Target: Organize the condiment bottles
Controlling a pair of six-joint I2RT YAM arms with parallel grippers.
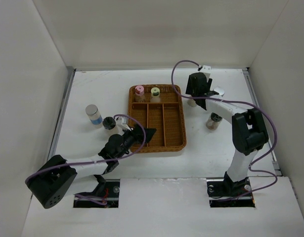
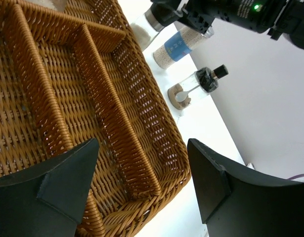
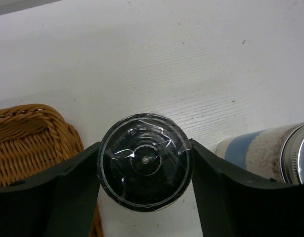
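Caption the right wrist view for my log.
Right gripper is closing around a black-capped bottle from above, between wicker tray and blue-banded cylinder.

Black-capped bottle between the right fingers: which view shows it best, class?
Right wrist: the black-capped bottle fills the centre, cap seen from above, between both fingers. Top external hides most of it under the right arm; left wrist shows its side, distant and partly covered.

Bright, even light from above is washing the white table (image 1: 107,84) and walls (image 1: 156,34), leaving only faint, short shadows beside the tray (image 1: 171,123). In the right wrist view glare is streaking across the clear top of the bottle (image 3: 144,160). In the left wrist view the table is blowing out to flat white while the near fingers (image 2: 48,192) are blurring softly.
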